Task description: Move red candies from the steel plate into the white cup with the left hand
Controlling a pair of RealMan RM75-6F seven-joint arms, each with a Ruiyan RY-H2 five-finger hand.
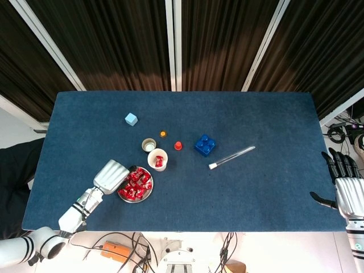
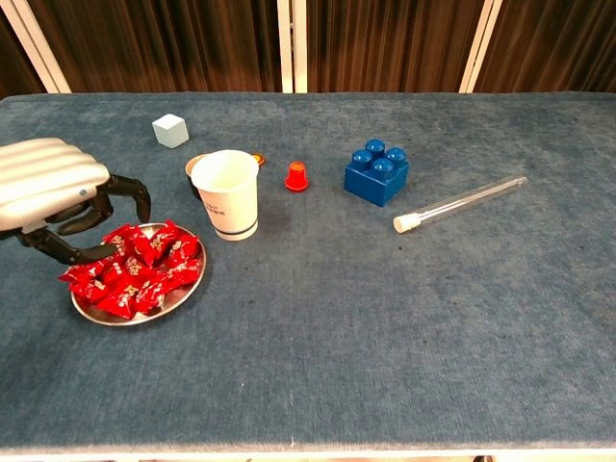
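Left hand, silver shell, dark fingers curled apart over the round steel plate, holding nothing. Crinkled red candies heaped there; one in the paper white cup. Blue felt counter.

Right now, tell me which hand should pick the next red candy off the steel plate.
Left. The left hand hovers over the edge of the steel plate, fingers curled down toward the red candies. The right hand sits at the right table edge, well away from them.
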